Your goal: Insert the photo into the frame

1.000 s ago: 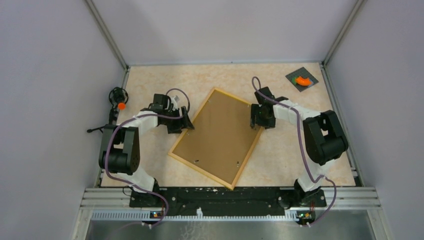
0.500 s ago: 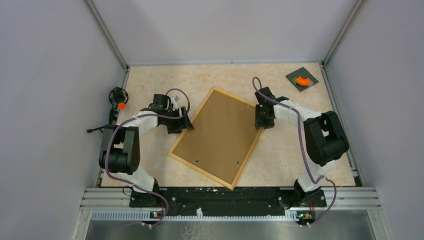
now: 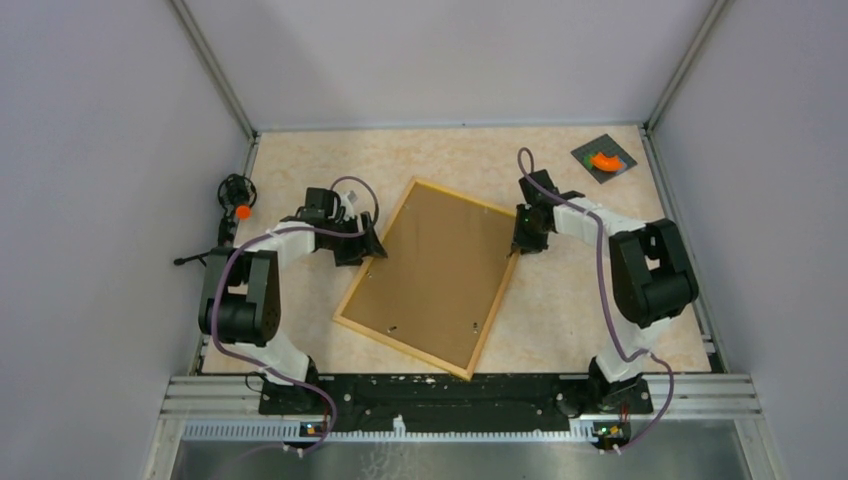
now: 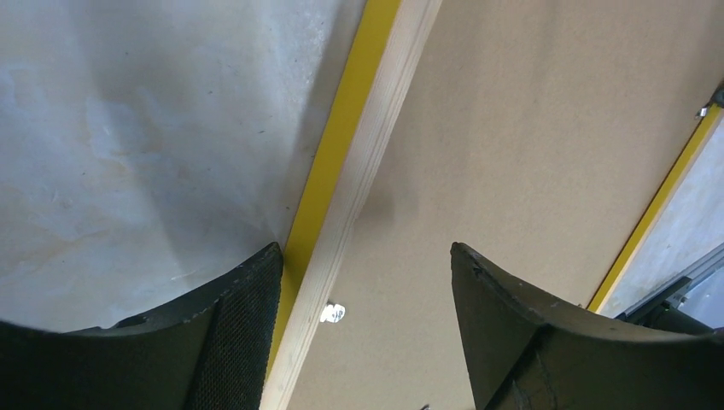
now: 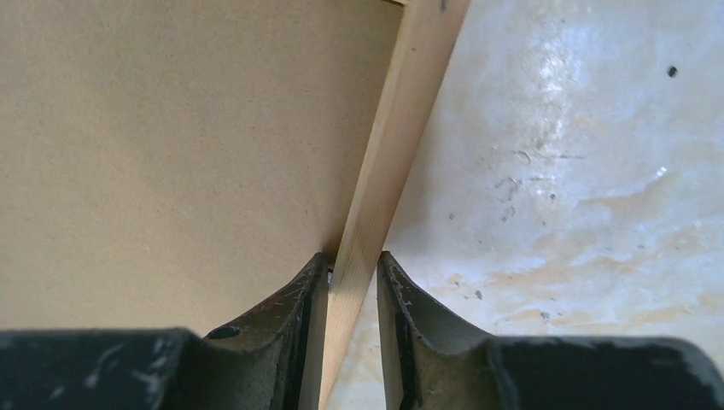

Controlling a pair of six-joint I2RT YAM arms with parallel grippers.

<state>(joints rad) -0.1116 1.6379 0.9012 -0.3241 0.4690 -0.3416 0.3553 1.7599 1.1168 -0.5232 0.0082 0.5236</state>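
the frame [image 3: 494,298] lies face down and askew at mid counter [image 3: 570,300], brown backing board [image 3: 430,270] uppermost. its right rail sits between the fingers of the right tool [image 5: 353,260], which is clamped onto it. the left tool [image 4: 365,252] stands wide apart astride the left rail, gripping nothing.

A robot lab cell (plain grey walls [image 3: 95,150], aluminium rail [image 3: 705,392]).
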